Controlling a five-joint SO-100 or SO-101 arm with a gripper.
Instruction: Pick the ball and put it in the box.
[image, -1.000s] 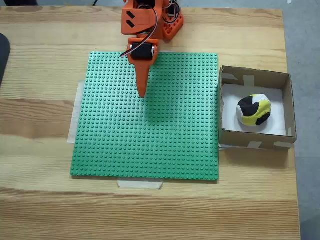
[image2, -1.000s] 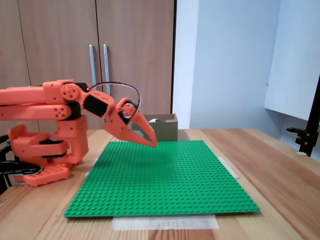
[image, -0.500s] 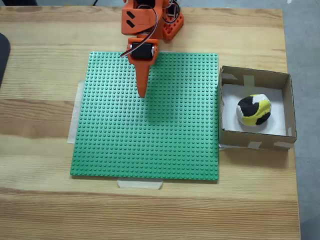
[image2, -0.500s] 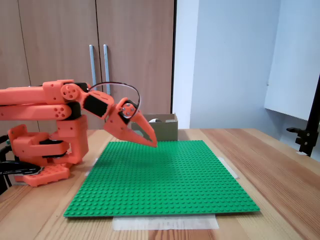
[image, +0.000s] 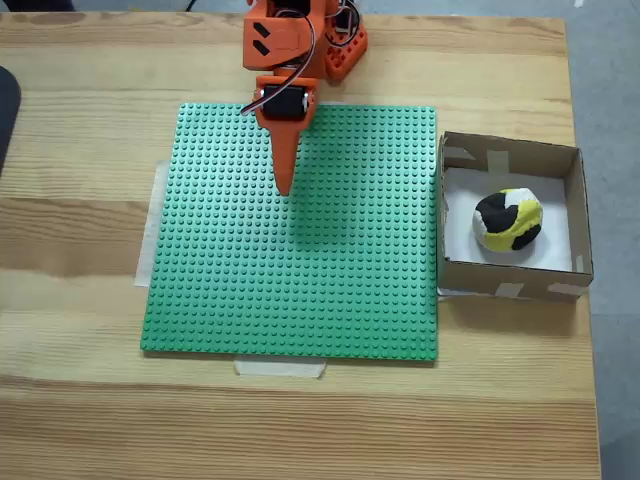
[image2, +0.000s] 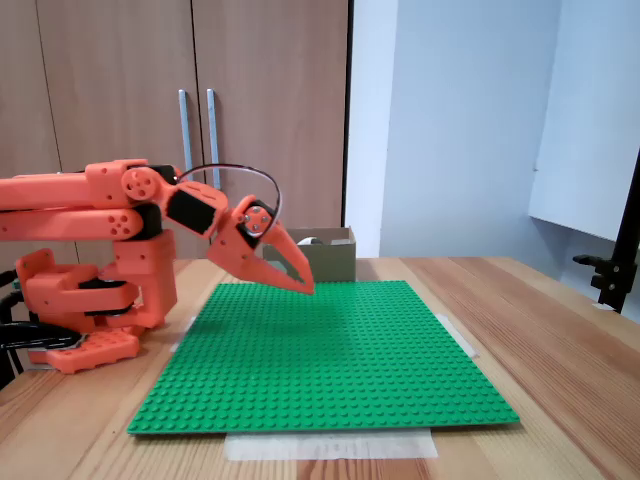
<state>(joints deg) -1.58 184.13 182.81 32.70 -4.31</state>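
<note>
Fixed views both show the orange jaws (image2: 305, 287) pressed together into a point, empty, hanging above the studded green baseplate (image: 300, 260). The lumpy yellow, white and black ball (image: 508, 221) sits inside the low-walled cardboard box (image: 510, 154) on the wooden desk (image: 90, 150); from the side only the ball's top shows.

Orange plastic arm (image2: 90, 205), black servo blocks, looping black cable (image2: 232, 171), pointed tool (image2: 306, 287)

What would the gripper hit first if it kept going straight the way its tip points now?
Most likely the green studded baseplate. The gripper slopes down with its tip just above the plate, jaws shut and nothing held. The ball already lies in the box, off to the side of that line.
</note>
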